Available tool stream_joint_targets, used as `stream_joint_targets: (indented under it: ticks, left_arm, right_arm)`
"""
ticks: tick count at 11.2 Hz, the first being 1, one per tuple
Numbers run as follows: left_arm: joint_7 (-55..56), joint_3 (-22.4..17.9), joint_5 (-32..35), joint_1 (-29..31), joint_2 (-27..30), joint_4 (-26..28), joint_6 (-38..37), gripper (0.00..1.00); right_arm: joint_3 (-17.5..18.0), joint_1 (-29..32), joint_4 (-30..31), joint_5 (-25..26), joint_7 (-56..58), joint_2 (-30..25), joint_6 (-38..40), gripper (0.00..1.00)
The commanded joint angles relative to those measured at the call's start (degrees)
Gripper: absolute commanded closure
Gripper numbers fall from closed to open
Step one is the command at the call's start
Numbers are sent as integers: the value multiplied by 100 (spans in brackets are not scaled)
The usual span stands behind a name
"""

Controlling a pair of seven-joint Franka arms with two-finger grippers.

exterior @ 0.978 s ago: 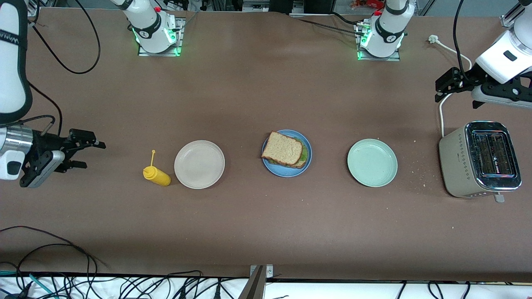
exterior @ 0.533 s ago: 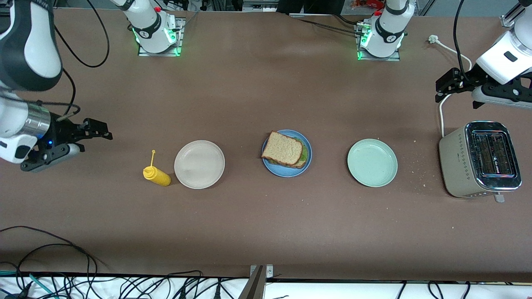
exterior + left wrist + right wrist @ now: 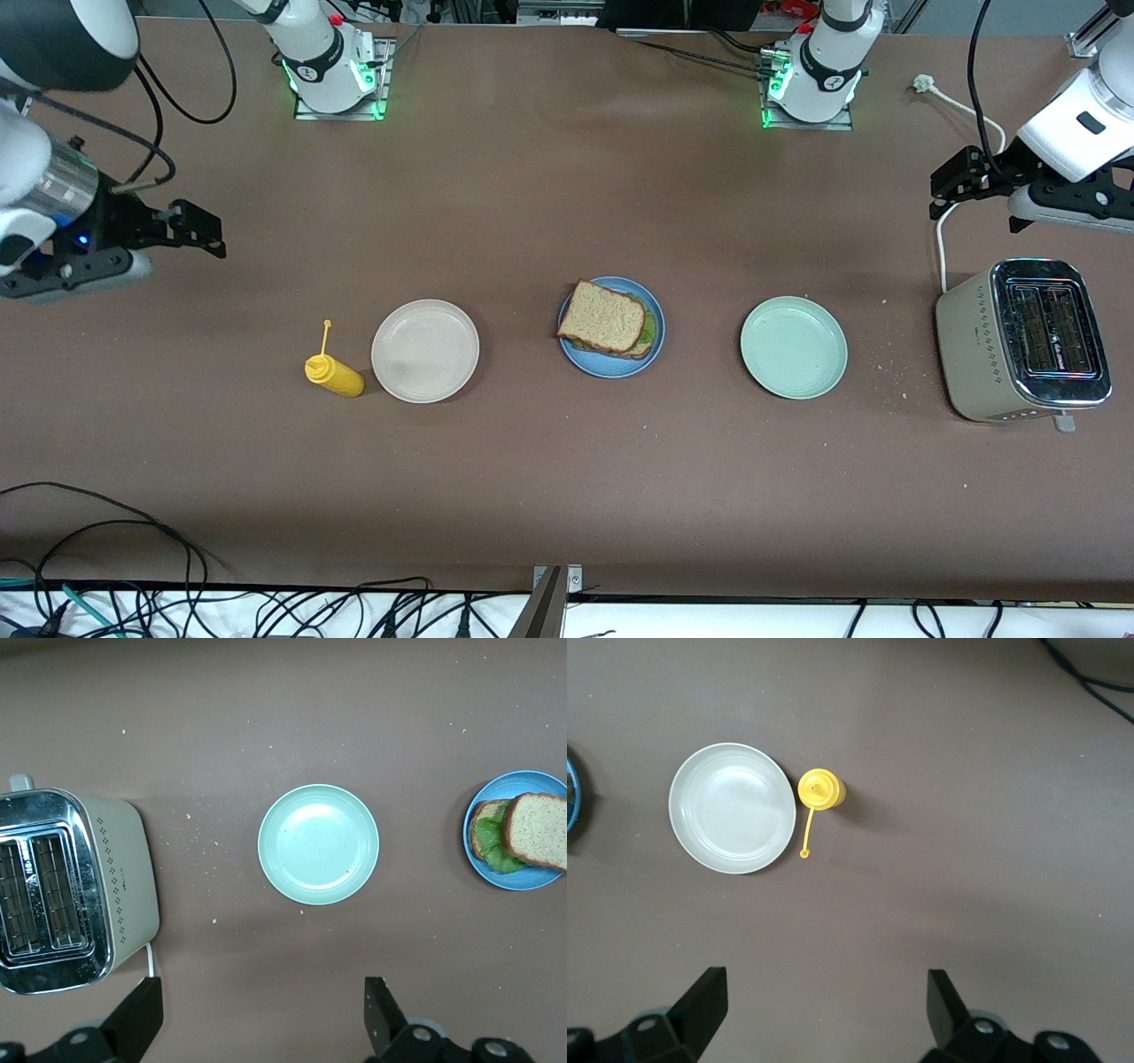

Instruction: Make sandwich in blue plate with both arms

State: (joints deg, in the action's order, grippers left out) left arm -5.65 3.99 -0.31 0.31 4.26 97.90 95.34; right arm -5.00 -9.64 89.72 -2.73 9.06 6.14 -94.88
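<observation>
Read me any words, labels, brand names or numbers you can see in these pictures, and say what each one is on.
None can be read.
Toaster: small dark mark on its side, too small to read.
Arm bases: round marks, too small to read.
Plates and yellow bottle: no text.

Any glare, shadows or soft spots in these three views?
Front view: glare on the toaster chrome, soft shadows beside each plate, right gripper slightly blurred. Left wrist view: sharp, the pale green plate shines mildly. Right wrist view: the white plate shines, the mustard bottle casts a shadow.
</observation>
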Motion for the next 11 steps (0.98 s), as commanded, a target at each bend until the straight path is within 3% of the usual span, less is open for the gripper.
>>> stream_joint_targets:
  ticks: [1, 11]
  left_arm:
    - [47, -47, -83, -48, -21, -86, -104, 0]
    - [47, -47, -83, -40, -21, -60, -104, 0]
  right_arm:
    - [-36, 6, 477, 123, -142, -623, 5, 0]
    - [-142, 23, 407, 246, -89, -606, -118, 0]
